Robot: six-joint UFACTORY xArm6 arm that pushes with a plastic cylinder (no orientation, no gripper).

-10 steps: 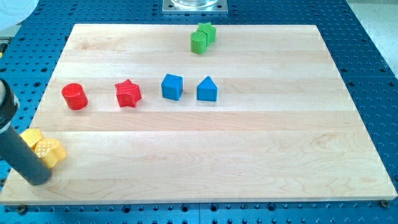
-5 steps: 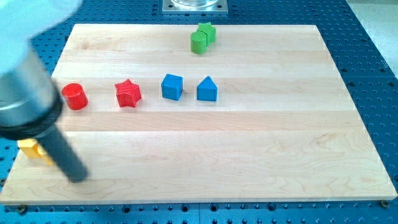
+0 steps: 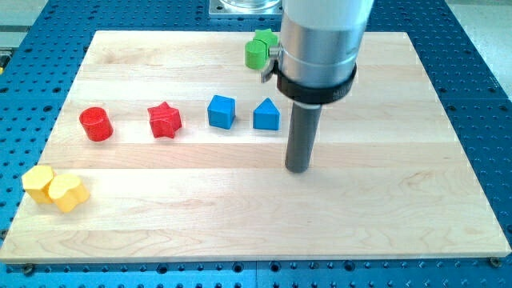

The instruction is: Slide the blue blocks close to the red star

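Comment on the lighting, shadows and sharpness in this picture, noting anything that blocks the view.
Camera view: even, soft lighting; the blue cube and red star look sharp with faint shadows. The wide metal body above my tip hides part of the green blocks. No strong glare on the wooden board.

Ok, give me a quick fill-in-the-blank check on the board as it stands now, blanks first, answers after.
1. My tip rests toward the view's ____ of the blue triangular block.
2. The blue cube sits between the red star block and the blue ____ block.
3. The two ____ blocks touch near the wooden board's bottom-left corner.

Answers: bottom-right; triangular; yellow
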